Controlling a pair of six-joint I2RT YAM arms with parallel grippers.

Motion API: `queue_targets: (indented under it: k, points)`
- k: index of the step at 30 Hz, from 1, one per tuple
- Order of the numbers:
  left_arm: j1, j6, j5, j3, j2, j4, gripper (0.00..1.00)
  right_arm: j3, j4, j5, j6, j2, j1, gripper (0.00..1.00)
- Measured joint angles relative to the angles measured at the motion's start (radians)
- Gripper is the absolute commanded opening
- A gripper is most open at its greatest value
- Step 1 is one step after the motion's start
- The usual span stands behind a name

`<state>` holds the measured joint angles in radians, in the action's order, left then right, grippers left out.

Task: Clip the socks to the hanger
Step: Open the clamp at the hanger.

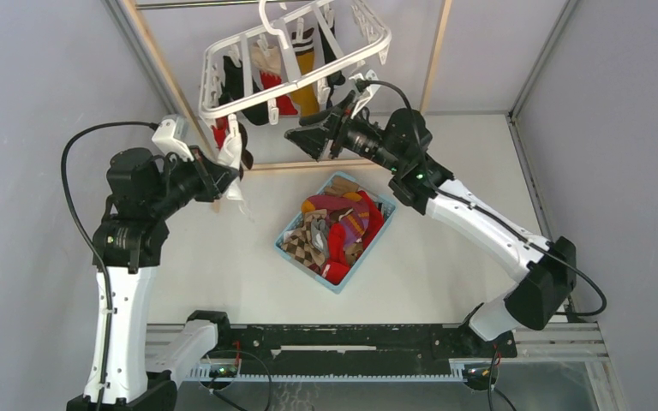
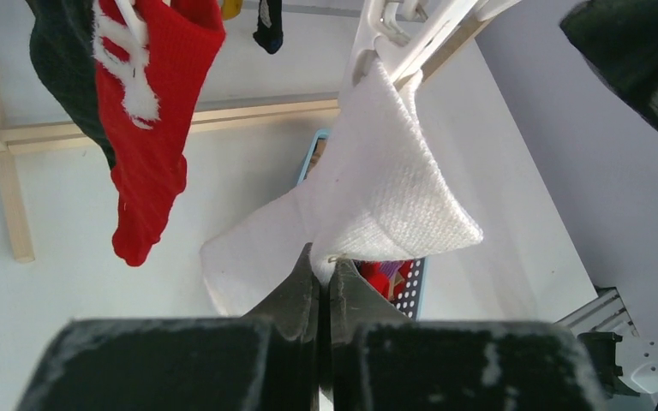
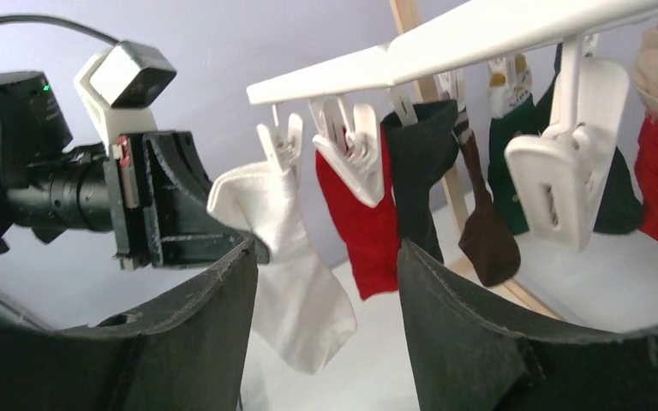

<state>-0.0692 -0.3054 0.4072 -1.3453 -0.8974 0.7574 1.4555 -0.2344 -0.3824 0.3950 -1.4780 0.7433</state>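
The hanger (image 1: 308, 77) is up at the far side of the table (image 1: 445, 257), tilted, with its near-left corner dipping toward the left arm. A white sock (image 2: 377, 197) hangs off that corner with its cuff up in a clip (image 2: 377, 43). From these angles I can't really tell how firmly the clip bites. The left gripper (image 2: 324, 265) is pinched tight on the sock's middle, fingers pressed together with just fabric between them, so the sock folds into a V around the tips.

Right next to it on the same bar are a red sock (image 3: 368, 223), then a black sock (image 3: 420, 171), then a small brown sock (image 3: 488, 240) hanging lower. Further along that bar there's a free clip (image 3: 565, 180) with nothing in it. More socks hang deeper in the frame, a mustard one and a cream one among them.

The right gripper (image 3: 327, 248) is spread wide and carrying nothing. It sits just in front of the hanger's near bar, pointed at the white and red socks. In the top view it's near the middle of that bar, with the left gripper (image 1: 223, 175) out at the corner.

On the table below and between the arms, the blue basket (image 1: 307, 269) holds a pile of loose socks: red, argyle, striped and mustard.
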Motion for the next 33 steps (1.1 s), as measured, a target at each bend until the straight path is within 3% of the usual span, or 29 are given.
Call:
queue_targets:
  k: [11,16,20,27,33]
  points:
    - [0.003,0.0,-0.012,-0.032,0.01,0.032,0.0,-0.053,-0.325,0.063,0.014,-0.153,0.029,0.59]
    - [0.005,0.0,-0.012,-0.047,0.01,0.04,0.0,-0.053,-0.409,0.064,0.015,-0.18,0.023,0.51]
    - [0.006,0.0,-0.012,-0.052,0.009,0.047,0.0,-0.053,-0.457,0.079,-0.001,-0.185,0.029,0.53]
    - [0.007,0.0,-0.012,-0.061,0.009,0.054,0.0,-0.056,-0.446,0.266,-0.209,-0.185,0.136,0.53]
    - [0.007,0.0,-0.011,-0.076,0.008,0.062,0.0,-0.055,-0.418,0.462,-0.396,-0.185,0.215,0.45]
